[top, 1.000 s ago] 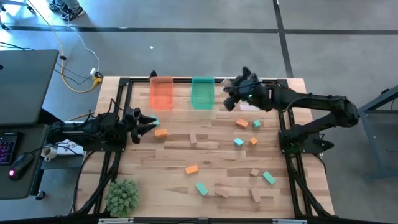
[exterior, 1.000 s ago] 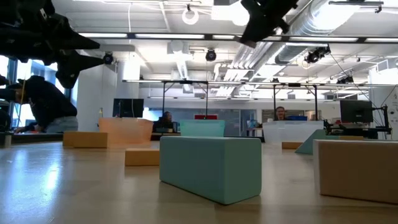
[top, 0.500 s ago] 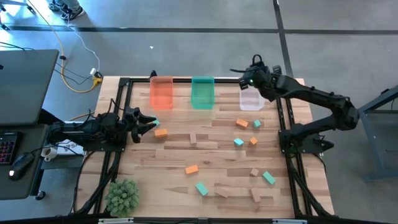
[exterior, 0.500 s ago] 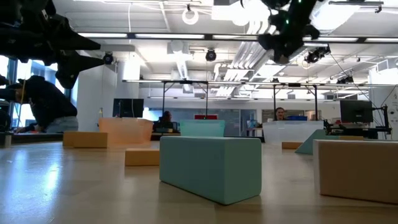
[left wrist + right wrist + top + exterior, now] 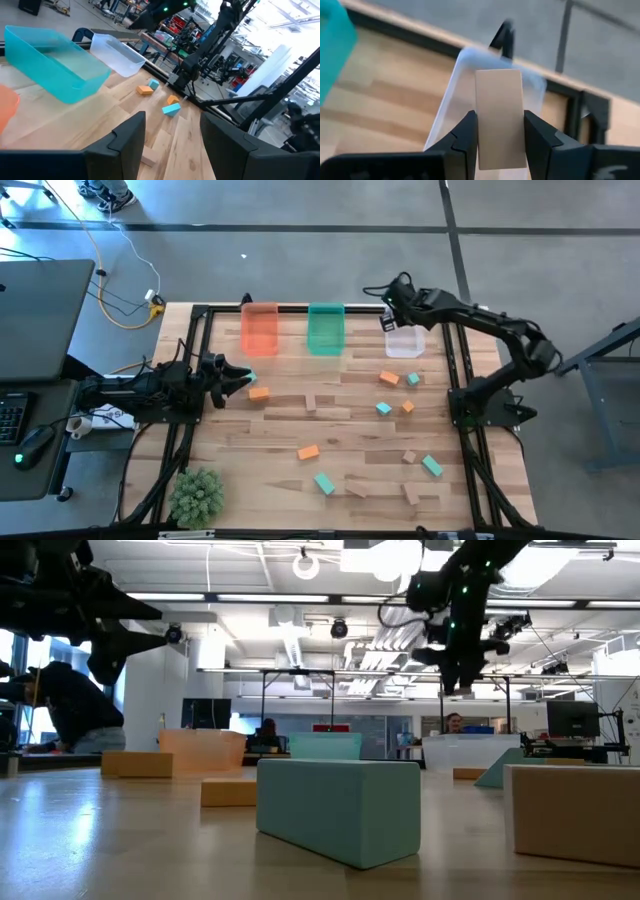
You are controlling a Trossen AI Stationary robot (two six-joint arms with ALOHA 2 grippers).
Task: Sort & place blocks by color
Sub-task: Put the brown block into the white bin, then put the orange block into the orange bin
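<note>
Gripping a tan block [image 5: 500,117] between its fingers, right tool [image 5: 390,322] hangs over the clear bin [image 5: 402,343] at the desk's [image 5: 350,430] far edge, grasp visible only from its wrist, left tool [image 5: 243,379] released, empty, beside an orange block [image 5: 259,393], other blocks scattered across open desk.

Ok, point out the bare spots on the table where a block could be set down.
Bare wood lies between the plant and the orange block, and in the strip between the green bin and the clear bin. The right half is crowded with scattered blocks around the teal block. The left gripper waits beside another orange block.
</note>
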